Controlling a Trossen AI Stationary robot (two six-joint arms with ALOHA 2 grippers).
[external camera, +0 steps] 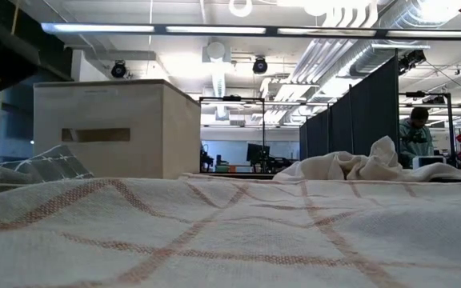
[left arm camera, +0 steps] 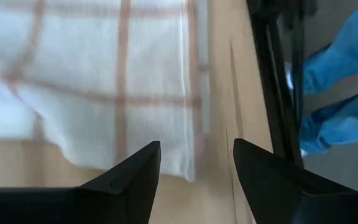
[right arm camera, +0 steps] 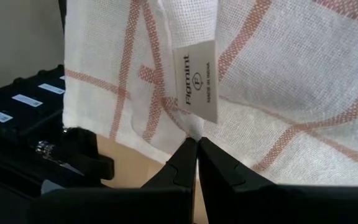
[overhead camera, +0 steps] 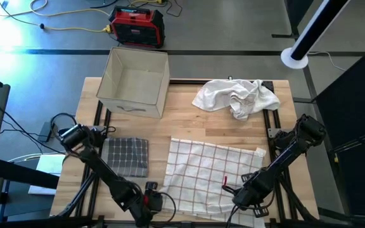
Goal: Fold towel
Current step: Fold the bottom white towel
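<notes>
Evidently the fold has barely begun: the checked towel lies spread flat on the table near its front edge, with no fold made in it. The right gripper has its fingers pinched together on the towel's near edge beside the sewn label. The left gripper, fingers apart, hovers just short of the towel's other near corner, so that corner remains to be grasped before both are carried over.

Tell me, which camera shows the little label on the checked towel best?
The right wrist view: the label hangs just above the right gripper, which is shut on the checked towel. The high, low and left wrist views show towel but no readable label.
</notes>
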